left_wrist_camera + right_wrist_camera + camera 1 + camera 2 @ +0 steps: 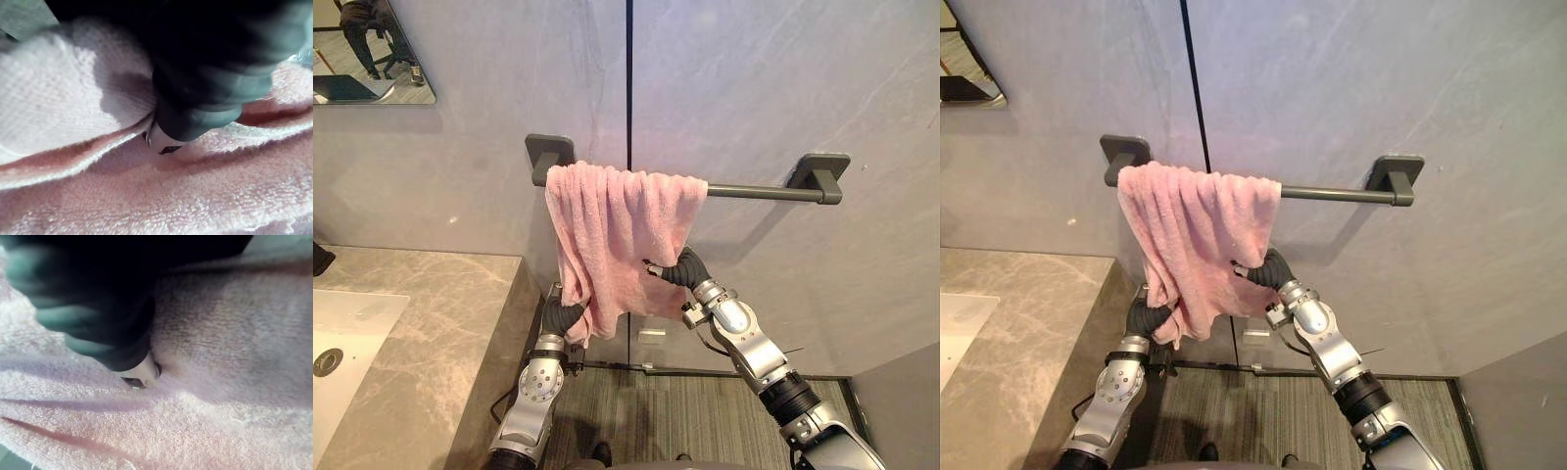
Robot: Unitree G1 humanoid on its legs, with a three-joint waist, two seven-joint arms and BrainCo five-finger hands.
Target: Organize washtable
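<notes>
Left hand (564, 317) at the lower left edge of the pink towel (612, 225), right hand (683, 268) against its lower right part; both are closed on the cloth. Towel draped, bunched, over the left end of the dark wall rail (759, 192). Stone counter (431, 313) with sink (342, 333) to the left, below the mirror (372, 49)

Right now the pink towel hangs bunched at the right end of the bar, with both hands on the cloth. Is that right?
No. The left eye view shows the towel at the left end of the bar, not the right. The left hand and right hand are on the cloth, as you said.
</notes>
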